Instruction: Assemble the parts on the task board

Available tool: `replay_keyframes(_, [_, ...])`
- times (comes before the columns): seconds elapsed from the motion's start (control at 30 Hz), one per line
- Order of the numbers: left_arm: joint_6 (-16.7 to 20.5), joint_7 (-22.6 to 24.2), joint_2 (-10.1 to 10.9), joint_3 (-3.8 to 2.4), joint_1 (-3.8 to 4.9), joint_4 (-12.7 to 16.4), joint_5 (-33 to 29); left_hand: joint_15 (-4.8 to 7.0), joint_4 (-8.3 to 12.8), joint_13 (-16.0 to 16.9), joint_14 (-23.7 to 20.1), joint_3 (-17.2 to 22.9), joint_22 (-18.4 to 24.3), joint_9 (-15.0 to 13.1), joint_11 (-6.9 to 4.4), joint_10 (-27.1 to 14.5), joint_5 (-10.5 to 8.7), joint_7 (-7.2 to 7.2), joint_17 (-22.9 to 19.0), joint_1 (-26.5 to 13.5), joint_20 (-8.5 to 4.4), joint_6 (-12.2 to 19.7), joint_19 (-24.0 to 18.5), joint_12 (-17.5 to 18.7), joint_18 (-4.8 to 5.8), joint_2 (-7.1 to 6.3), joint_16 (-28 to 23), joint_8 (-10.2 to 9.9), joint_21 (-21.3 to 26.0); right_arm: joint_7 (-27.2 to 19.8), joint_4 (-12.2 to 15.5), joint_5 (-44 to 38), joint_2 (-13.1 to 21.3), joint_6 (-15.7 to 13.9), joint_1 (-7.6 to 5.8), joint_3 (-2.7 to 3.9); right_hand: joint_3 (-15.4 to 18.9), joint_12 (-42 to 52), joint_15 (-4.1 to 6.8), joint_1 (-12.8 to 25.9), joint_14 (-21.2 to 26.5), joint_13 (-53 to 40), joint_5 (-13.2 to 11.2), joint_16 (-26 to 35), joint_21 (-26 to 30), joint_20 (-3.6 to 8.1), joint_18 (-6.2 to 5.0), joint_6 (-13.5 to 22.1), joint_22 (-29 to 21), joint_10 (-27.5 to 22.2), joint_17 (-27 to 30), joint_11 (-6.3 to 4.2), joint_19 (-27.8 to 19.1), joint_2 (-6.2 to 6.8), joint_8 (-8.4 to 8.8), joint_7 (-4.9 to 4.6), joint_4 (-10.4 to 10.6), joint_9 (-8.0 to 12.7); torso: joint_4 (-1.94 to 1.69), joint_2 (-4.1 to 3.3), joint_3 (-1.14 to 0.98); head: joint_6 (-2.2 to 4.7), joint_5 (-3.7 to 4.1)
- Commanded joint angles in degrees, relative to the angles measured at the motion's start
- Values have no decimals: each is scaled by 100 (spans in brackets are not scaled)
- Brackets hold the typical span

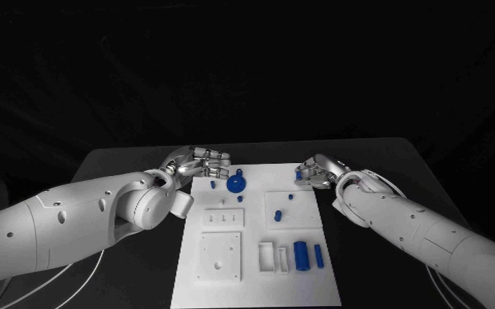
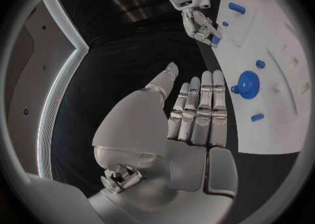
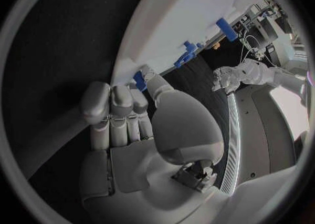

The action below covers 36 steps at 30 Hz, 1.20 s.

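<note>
The right hand point(image 1: 315, 170) pinches a small blue piece point(image 3: 139, 80) at the board point(image 1: 310, 280) edge; it should lift slowly, while the left hand point(image 1: 198, 162) hovers released, fingers straight

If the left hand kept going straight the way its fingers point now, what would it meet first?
Probably the blue gear on the task board: in the left wrist view the left hand has its fingertips aimed just beside it. Height above the board is unclear.

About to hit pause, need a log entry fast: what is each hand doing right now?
Left hand: open, fingers straight, holding nothing, beside the blue gear.
Right hand: pinching a small blue part at the task board edge.
</note>
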<state>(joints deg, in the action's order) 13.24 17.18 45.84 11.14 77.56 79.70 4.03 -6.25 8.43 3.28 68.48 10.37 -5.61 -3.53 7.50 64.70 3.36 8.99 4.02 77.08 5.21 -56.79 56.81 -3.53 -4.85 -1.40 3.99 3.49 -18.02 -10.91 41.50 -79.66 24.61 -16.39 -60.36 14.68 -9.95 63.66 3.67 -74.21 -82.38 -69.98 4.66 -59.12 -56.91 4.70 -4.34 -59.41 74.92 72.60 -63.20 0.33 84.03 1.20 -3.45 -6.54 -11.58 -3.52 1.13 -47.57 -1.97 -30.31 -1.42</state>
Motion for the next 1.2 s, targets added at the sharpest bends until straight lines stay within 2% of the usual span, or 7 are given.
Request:
replay_keyframes(0.03, [-90, 15, -8, -3, 1, 13, 15, -4, -30, 1, -53, 10, 5, -6, -8, -30, 10, -6, -2, 40, 15, 41, -28, 14, 26, 16, -18, 7, 21, 55, -17, -31, -6, 92, 21, -19, 12, -7, -20, -29, 10, 1, -11, 3, -7, -23, -9, 7, 726, -17, -3, 22, 11, -3, -8, 6, 55, -5, 1, 0, 0, 1, -3])
replay_keyframes(0.17, [-90, 12, -6, -3, 1, 15, 15, -4, -30, 1, -53, 10, 5, -6, -8, -30, 10, -6, -2, 40, 15, 41, -28, 14, 26, 16, -18, 7, 21, 51, -16, -31, -7, 88, 20, -23, -4, 0, -20, -24, 6, -4, -11, -4, -4, -23, -9, -89, 725, -14, -8, 22, 10, -27, -9, 11, 59, -6, 7, 1, -4, 0, -5])
replay_keyframes(0.37, [-89, 9, -1, -3, 1, 19, 16, -4, -30, 1, -53, 10, 5, -6, -8, -30, 10, -6, -2, 40, 15, 41, -28, 14, 26, 16, -18, 7, 21, 49, -15, -38, -6, 96, 19, -26, -236, -33, 63, -19, 14, 4, -165, 14, 5, 38, 12, -780, 723, -49, -4, -105, 1, -291, -31, 219, 105, -51, 10, 1, -9, -11, -7])
replay_keyframes(0.77, [-85, -16, 4, -3, 1, 25, 39, 30, -34, 1, 39, 26, -10, -6, -15, -25, 14, -6, 13, 60, -13, 28, 21, 14, 16, 29, 9, 7, -19, 63, 60, -59, 0, -109, 20, -28, -464, -57, 114, 47, -1, -11, -177, 32, -4, 118, 67, -1022, 722, -14, -32, -146, -1, -263, -18, 286, 25, -49, 13, -2, -14, -20, 2])
replay_keyframes(1.03, [-71, -182, 85, -6, 13, 114, 137, 380, -88, 3, 941, -74, -341, -10, -129, 125, 1, -50, 241, 18, -343, -84, 570, 13, 17, 37, 635, 13, -634, 171, 392, -102, 119, -142, -27, -27, -469, -70, 121, 24, -3, -12, -189, 30, -9, 131, 72, -991, 724, -14, -48, -149, 0, -289, -15, 275, -6, -38, 42, 31, -19, 15, -24])
replay_keyframes(1.1, [-111, -293, 96, -7, 32, 123, 215, 502, -163, -3, 932, -159, -732, -6, -189, 249, 1, -87, 610, -21, -560, -144, 506, 24, 171, 44, 1290, 5, -1211, 242, 613, -148, 204, -144, -59, -20, -455, -67, 123, 34, -16, -20, -189, 12, -21, 138, 76, -986, 725, -3, -74, -151, 7, -278, -18, 274, -26, -37, 68, 71, -25, 12, -45])
replay_keyframes(1.2, [-211, -506, 81, -8, 75, 103, 327, 615, -280, 4, 952, -167, -1100, -13, -306, 561, -21, -147, 1058, -117, -619, -220, 444, 17, 126, 72, 2092, 14, -1741, 361, 912, -232, 317, -119, -97, -9, -446, -70, 125, 47, -20, -26, -189, 15, -23, 143, 77, -989, 724, 5, -85, -156, 13, -278, -17, 276, -40, -37, 98, 152, -24, -21, -82])
